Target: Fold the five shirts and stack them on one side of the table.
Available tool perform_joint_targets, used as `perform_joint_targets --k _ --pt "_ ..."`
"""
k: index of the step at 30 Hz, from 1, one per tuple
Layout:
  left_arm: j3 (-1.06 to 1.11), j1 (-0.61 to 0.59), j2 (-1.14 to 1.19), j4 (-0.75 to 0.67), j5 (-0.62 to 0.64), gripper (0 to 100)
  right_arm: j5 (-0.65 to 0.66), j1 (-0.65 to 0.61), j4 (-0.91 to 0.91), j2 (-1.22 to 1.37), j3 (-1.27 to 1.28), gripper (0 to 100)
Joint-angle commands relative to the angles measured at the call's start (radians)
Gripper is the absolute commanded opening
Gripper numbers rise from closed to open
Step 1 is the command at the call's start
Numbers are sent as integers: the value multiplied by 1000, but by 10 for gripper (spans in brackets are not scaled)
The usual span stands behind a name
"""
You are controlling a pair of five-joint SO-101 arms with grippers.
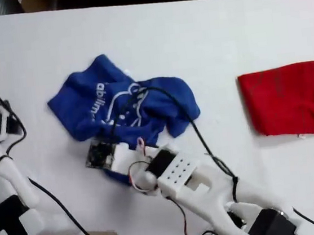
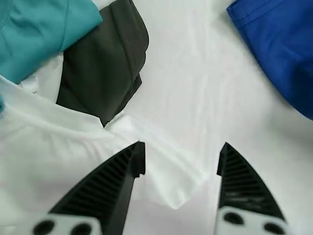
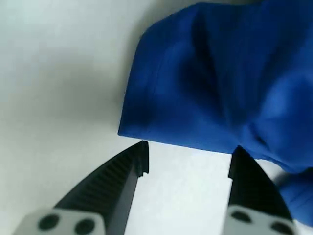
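Note:
A crumpled blue shirt (image 1: 124, 107) lies left of the table's middle. A folded red shirt (image 1: 288, 99) lies flat at the right edge. My right gripper (image 1: 106, 156) sits at the blue shirt's near edge. In the right wrist view it (image 3: 190, 147) is open, with the blue shirt's hem (image 3: 205, 93) just beyond its fingertips and bare table between them. My left gripper (image 2: 183, 149) is open above a fold of a white shirt (image 2: 58, 156). Beside the white shirt lie a dark grey shirt (image 2: 102, 63) and a teal shirt (image 2: 39, 29).
The table (image 1: 205, 38) is white. The left arm (image 1: 12, 216) stands at the table's near left corner, and its cable loops beside it. The right arm's black cable (image 1: 195, 127) crosses the blue shirt. A corner of the blue shirt (image 2: 279, 49) lies across from the left gripper.

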Motion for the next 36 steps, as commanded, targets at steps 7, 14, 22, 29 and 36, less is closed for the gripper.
perform_joint_targets --k 7,14,22,29,36 --pt "-5 -11 -8 -9 -8 255 -29 -31 -76 263 -109 271" --pt "-5 -9 -8 -12 -9 255 -29 -97 25 289 -238 271" --pt "-10 -8 -6 -12 -9 255 -20 -143 88 289 -244 271" --pt "-12 -8 -6 -14 -11 255 -20 -240 85 298 -261 272" --pt "-12 -9 -11 -12 -11 255 -18 -188 8 341 -264 269"
